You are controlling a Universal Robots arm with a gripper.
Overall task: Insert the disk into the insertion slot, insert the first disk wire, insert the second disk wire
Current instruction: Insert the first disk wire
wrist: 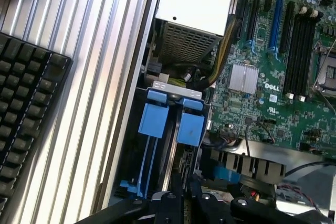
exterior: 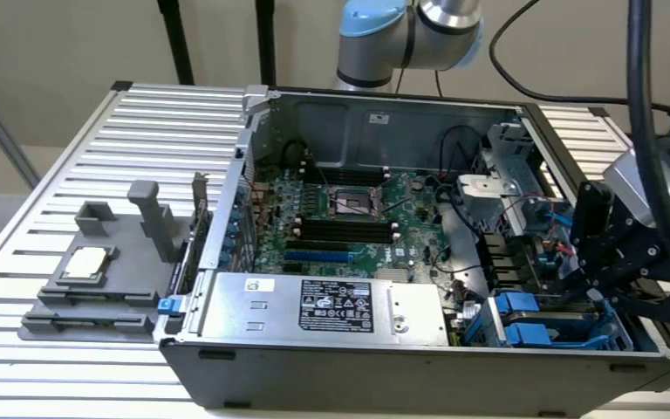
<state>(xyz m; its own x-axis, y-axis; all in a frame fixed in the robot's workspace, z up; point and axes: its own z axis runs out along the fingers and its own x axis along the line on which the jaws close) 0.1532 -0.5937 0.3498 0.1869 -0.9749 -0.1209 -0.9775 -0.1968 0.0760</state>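
Observation:
The insertion slot (exterior: pixel 536 325) lies in the open computer case's front corner, at the exterior view's lower right, with bright blue rails (wrist: pixel 149 156). Two blue plastic tabs (wrist: pixel 190 128) stand side by side at its end. I cannot tell whether they are the disk's carrier or the bay's latches. The disk's grey body and white label are hidden. My black gripper (exterior: pixel 585 292) hangs over the slot's far end, just above the rails (wrist: pixel 184 190). Thin red and blue wires (exterior: pixel 550 229) run beside the bay.
A silver power-supply box (exterior: pixel 335 305) fills the case's front beside the bay. The green motherboard (exterior: pixel 347 218) lies behind it. A grey fixture holding a chip (exterior: pixel 85 262) stands on the slatted table (exterior: pixel 56 367). A black keyboard (wrist: pixel 26 108) lies outside the case.

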